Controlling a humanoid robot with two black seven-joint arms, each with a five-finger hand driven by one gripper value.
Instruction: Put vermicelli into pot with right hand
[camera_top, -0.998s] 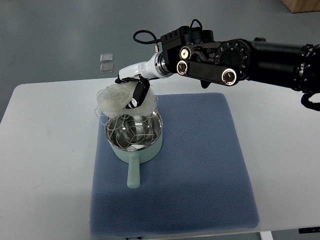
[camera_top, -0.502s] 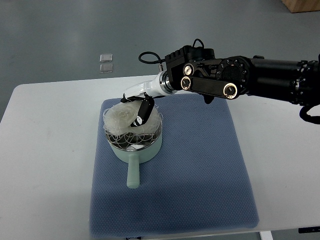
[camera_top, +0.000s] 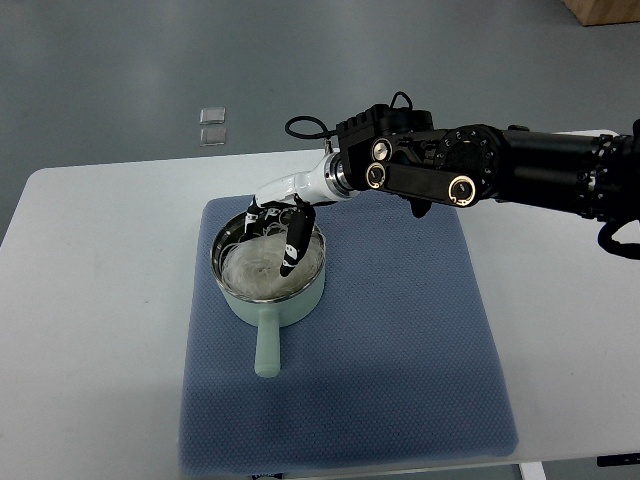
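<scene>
Vermicelli nest inside a pot, robot hand reaching in above it.

Pale green metal pot (camera_top: 268, 270) with a short handle toward the camera sits on a blue textured mat (camera_top: 400, 340); a whitish, tangled vermicelli nest (camera_top: 258, 272) lies inside it. The black-fingered right hand (camera_top: 277, 228), on a white wrist and black arm from the right, dips over the pot's far rim, fingers loosely spread; whether they touch the noodles is unclear. The mat covers a white table (camera_top: 90, 300). Two small clear squares (camera_top: 212, 125) lie on the grey floor beyond.
</scene>
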